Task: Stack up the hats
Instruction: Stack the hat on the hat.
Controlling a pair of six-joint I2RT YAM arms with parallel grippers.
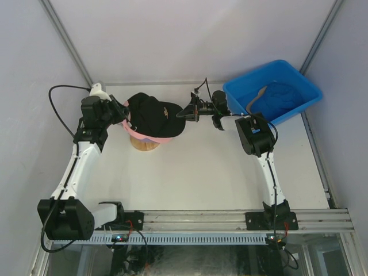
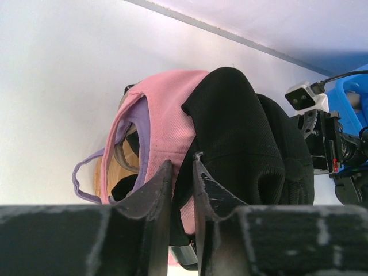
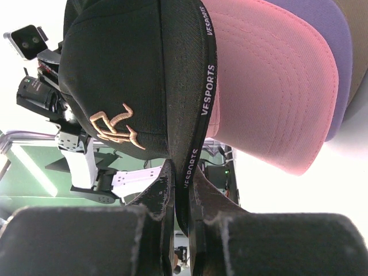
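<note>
Hats: five for sure. Four are on the stand: black hat (image 1: 154,114), pink hat (image 2: 169,109), purple hat (image 2: 142,123), tan hat. One blue hat (image 1: 282,95) is in the bin. A tan strip (image 1: 256,99) beside it may be a sixth, can't tell. One wooden stand (image 1: 145,144). One blue bin (image 1: 244,87). Two tools: left tool (image 2: 183,164), right tool (image 3: 181,172). One table (image 1: 201,172).

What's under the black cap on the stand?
A pink cap sits directly under the black cap, with a purple cap and then a tan cap beneath that, all on the wooden stand. The stand's top and anything lower in the pile are covered.
</note>
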